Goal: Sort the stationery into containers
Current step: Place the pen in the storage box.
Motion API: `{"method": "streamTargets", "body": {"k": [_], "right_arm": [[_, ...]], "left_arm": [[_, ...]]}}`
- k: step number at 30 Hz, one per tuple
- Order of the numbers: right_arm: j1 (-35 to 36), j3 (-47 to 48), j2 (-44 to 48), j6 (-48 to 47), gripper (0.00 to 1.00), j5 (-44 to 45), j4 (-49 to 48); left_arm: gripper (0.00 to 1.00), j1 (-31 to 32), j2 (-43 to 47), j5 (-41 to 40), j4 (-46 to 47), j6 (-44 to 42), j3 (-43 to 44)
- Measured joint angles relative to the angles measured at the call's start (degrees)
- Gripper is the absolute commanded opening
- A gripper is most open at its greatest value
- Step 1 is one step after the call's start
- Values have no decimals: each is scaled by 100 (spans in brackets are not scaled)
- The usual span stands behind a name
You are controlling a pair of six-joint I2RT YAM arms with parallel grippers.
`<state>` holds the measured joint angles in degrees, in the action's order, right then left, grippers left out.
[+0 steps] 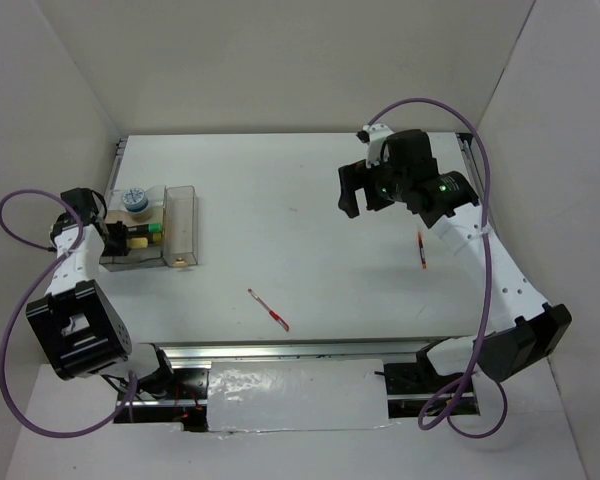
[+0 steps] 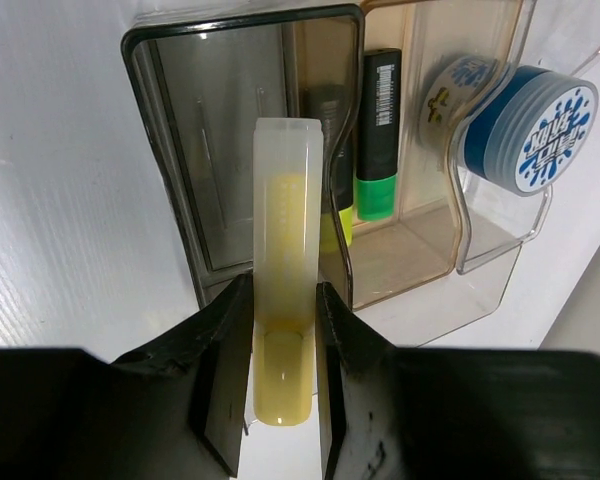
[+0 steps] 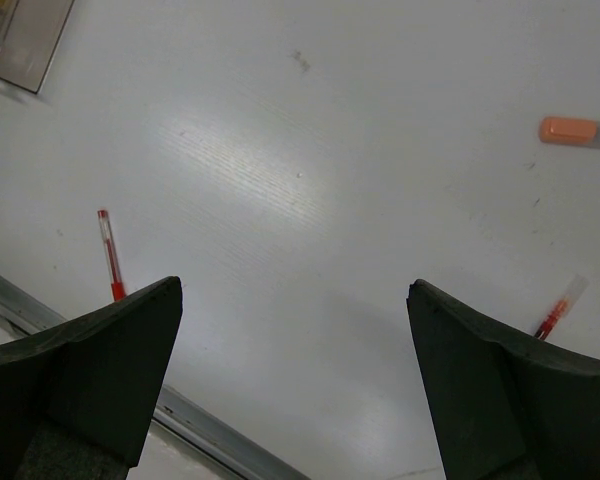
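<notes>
Left gripper is clamped on a yellow highlighter, which we see over the smoky organizer at the table's left edge, with a green highlighter inside. Right gripper hangs wide open above the back right. We spot a red pen near the front edge and a second red pen toward the right edge.
</notes>
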<state>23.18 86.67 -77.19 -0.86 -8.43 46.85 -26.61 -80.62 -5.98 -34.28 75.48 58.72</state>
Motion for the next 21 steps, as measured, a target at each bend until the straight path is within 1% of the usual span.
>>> {"method": "streamTargets", "body": {"k": [3, 6, 7, 10, 12, 14, 15, 16, 19, 21], "right_arm": [[-15, 0, -17, 0, 100, -2, 2], [-33, 0, -22, 0, 100, -4, 2], [-35, 0, -22, 0, 100, -4, 2], [-52, 0, -24, 0, 100, -22, 11], [-59, 0, -31, 0, 100, -26, 15], [-61, 0, -39, 0, 100, -35, 28], [-63, 0, -42, 0, 100, -39, 35], [-63, 0, -52, 0, 100, -42, 37], [-70, 0, -66, 0, 100, -46, 39], [-98, 0, -66, 0, 100, -46, 42]], "left_arm": [[34, 26, 0, -17, 68, 0, 0], [45, 37, 0, -28, 142, -4, 0], [56, 42, -4, -33, 160, -2, 0], [75, 48, -24, -39, 197, -13, 0], [77, 52, -33, -35, 210, 4, 0], [76, 52, -33, -37, 221, 9, 0], [74, 52, -33, -37, 225, 7, 0], [69, 52, -33, -37, 229, 2, 0], [62, 66, -15, -37, 260, -50, 0], [61, 101, 85, -17, 313, -227, 2]]}}
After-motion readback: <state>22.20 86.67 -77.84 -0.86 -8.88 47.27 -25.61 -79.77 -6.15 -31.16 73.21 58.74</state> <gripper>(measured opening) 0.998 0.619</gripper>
